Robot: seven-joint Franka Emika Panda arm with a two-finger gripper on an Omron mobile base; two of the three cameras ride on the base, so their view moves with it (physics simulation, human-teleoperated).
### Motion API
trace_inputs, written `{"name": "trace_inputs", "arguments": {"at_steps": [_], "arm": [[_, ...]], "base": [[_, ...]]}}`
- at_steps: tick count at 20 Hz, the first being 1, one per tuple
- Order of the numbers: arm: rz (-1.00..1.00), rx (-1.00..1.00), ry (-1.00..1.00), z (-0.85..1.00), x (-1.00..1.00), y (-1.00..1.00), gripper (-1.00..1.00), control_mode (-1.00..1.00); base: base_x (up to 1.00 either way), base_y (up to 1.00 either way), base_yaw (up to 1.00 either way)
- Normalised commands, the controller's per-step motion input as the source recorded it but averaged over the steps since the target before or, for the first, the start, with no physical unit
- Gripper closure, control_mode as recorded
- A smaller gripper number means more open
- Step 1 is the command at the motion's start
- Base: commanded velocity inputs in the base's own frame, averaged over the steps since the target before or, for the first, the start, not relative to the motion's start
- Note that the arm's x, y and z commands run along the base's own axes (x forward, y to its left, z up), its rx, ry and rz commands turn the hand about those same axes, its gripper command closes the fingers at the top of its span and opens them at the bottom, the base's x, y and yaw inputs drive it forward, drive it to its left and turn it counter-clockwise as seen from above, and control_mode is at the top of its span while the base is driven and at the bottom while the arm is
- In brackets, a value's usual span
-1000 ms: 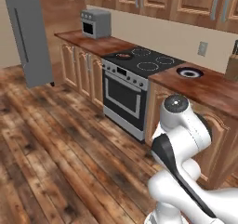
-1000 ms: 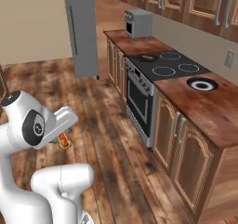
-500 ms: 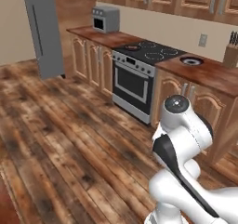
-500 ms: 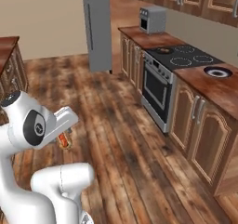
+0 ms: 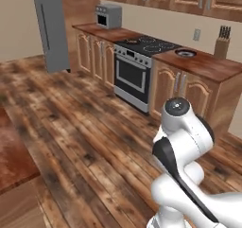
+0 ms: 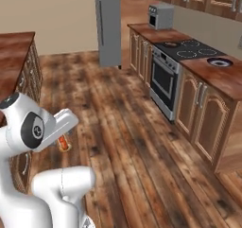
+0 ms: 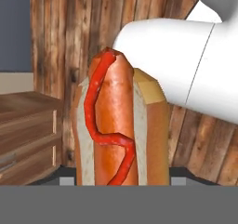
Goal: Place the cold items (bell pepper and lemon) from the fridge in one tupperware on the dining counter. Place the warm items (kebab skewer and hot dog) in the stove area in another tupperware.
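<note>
The hot dog (image 7: 116, 125), a sausage in a bun with a red ketchup squiggle, stands upright close in front of the hand camera. My gripper (image 7: 122, 180) is shut on its lower end, with the dark fingers just showing on either side of the bun. In the right base view the hot dog (image 6: 63, 142) hangs low under the folded arm, over the wooden floor beside the dining counter (image 6: 16, 49). The stove (image 5: 144, 47) stands along the far wall and the grey fridge (image 5: 51, 28) is to its left.
Wooden cabinets with a brown counter (image 5: 203, 64) run along the wall, carrying a toaster oven (image 5: 108, 16) and a knife block (image 5: 221, 42). A corner of the dining counter (image 5: 12, 156) shows at the lower left. Open wooden floor (image 6: 137, 132) lies between the two counters.
The whole scene has shifted as the base moved: stove and fridge stand farther off, and the dining counter has come into view. The hot dog stays in the gripper.
</note>
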Motion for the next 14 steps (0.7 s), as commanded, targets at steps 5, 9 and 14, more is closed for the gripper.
{"name": "trace_inputs", "arguments": {"at_steps": [5,9,14], "arm": [[0.0,0.0,0.0,0.0,0.0,0.0,1.0,1.0],[0.0,0.0,0.0,0.0,0.0,0.0,1.0,1.0],[0.0,0.0,0.0,0.0,0.0,0.0,1.0,1.0]], "base": [[-1.0,0.54,0.02],[-0.98,1.0,-0.02],[-0.85,1.0,-0.07]]}}
